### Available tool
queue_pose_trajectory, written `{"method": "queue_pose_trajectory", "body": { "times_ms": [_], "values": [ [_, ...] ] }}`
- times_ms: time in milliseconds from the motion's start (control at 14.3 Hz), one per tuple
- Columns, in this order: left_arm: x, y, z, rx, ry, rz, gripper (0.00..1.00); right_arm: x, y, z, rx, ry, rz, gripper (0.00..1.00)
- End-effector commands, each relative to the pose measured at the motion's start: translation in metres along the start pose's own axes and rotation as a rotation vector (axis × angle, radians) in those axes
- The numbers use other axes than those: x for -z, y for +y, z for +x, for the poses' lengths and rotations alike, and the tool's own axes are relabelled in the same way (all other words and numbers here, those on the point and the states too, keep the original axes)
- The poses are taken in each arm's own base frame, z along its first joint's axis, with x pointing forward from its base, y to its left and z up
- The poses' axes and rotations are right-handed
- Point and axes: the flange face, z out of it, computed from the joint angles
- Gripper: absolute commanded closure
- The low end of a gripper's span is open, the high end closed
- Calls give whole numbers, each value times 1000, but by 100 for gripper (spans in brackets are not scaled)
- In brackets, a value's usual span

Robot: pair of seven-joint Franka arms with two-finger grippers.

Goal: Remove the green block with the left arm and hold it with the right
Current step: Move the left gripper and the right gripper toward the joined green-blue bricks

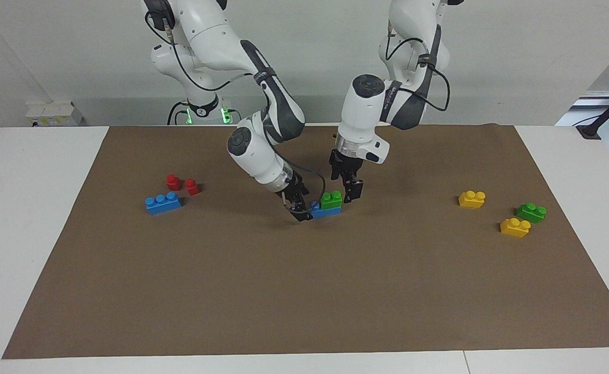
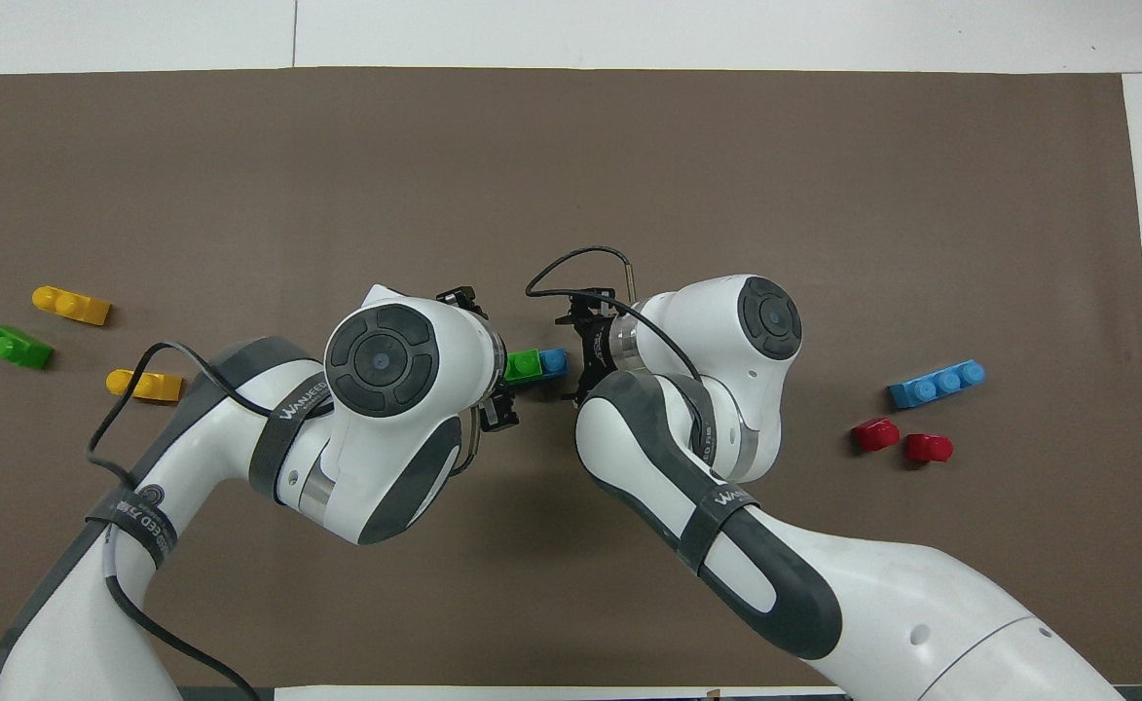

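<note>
The green block (image 1: 331,199) (image 2: 524,365) sits pressed onto one end of a blue brick (image 1: 325,211) (image 2: 555,362) at the middle of the brown mat. My left gripper (image 1: 347,186) (image 2: 493,362) is open, tips down, close beside the green block on the side toward the left arm's end, and slightly raised. My right gripper (image 1: 300,209) (image 2: 580,358) is low at the mat, against the blue brick's bare end, toward the right arm's end.
Toward the right arm's end lie a blue three-stud brick (image 1: 163,202) and two small red pieces (image 1: 182,184). Toward the left arm's end lie two yellow bricks (image 1: 472,199) (image 1: 515,227) and a darker green brick (image 1: 531,212). White table (image 1: 34,218) surrounds the mat.
</note>
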Motion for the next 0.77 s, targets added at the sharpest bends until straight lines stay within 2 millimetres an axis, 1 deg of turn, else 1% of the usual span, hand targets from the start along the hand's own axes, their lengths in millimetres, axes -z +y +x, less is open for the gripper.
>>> {"method": "queue_pose_trajectory", "body": {
  "times_ms": [0, 140, 210, 350, 490, 561, 631, 701],
  "values": [
    [-18, -4, -3, 20, -4, 8, 0, -3, 0, 1, -13, -7, 20, 4],
    [-36, -9, -8, 7, 11, 22, 0, -8, 1, 2, -8, -4, 24, 5],
    [-40, -13, -13, -3, 14, 26, 0, -10, 1, 3, -6, 0, 32, 5],
    [-43, -13, -13, -5, 17, 27, 0, -13, 2, 5, -6, 3, 30, 9],
    [-44, -13, -12, -7, 20, 28, 0, -14, 3, 7, -8, 7, 35, 17],
    [-44, -13, -12, -7, 21, 29, 0, -15, 5, 3, -2, 6, 33, 29],
    [-48, -13, -11, -10, 31, 36, 0, -17, 6, 2, 1, 7, 31, 44],
    [-48, -13, -10, -11, 35, 38, 1, -17, 6, 2, 1, 7, 31, 58]
  ]
}}
